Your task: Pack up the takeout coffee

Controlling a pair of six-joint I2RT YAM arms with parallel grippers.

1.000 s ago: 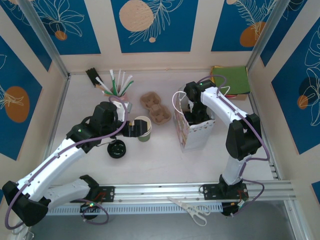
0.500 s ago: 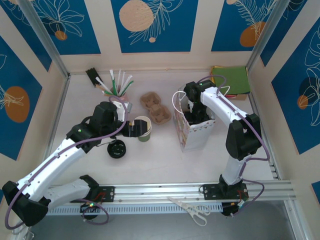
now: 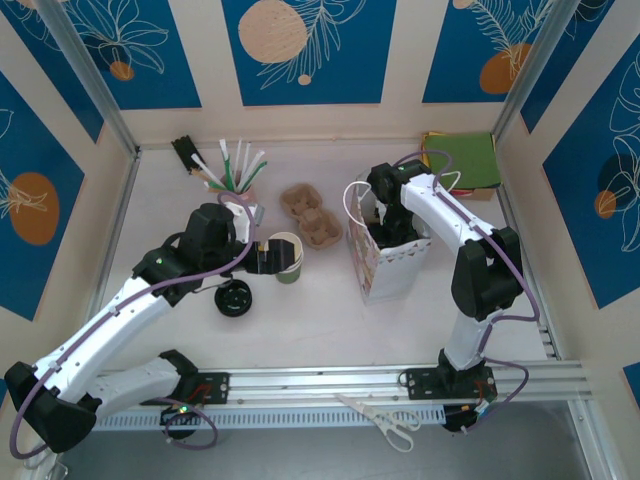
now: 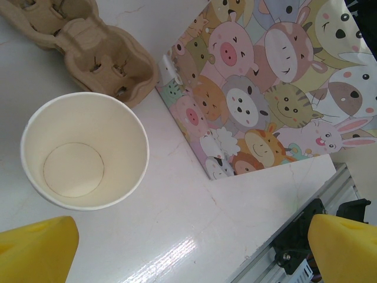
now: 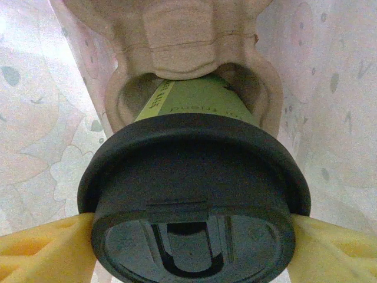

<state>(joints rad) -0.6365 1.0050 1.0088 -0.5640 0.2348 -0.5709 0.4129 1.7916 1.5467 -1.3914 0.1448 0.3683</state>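
White tabletop, top view: the bag [image 3: 388, 262] stands right of centre, with open table on its near side up to the rail [image 3: 330, 382]. The right arm [image 3: 440, 212] dips into the bag mouth. The left claw [image 3: 266, 258] sits just beside an open cup [image 3: 287, 256]. A loose black lid [image 3: 235, 299] lies near it, and a cardboard tray [image 3: 312, 216] lies behind.

Left wrist view: yellow fingers [image 4: 35, 250] spread wide, gripping nothing. Open cup ahead, cartoon-animal bag beyond.

Right wrist view: the right claw [image 5: 191, 231] clamps the coffee cup [image 5: 194, 177] at its black lid. The cup is inside the bag, base in a cardboard holder [image 5: 188, 41]. Print on the green wall partly readable.
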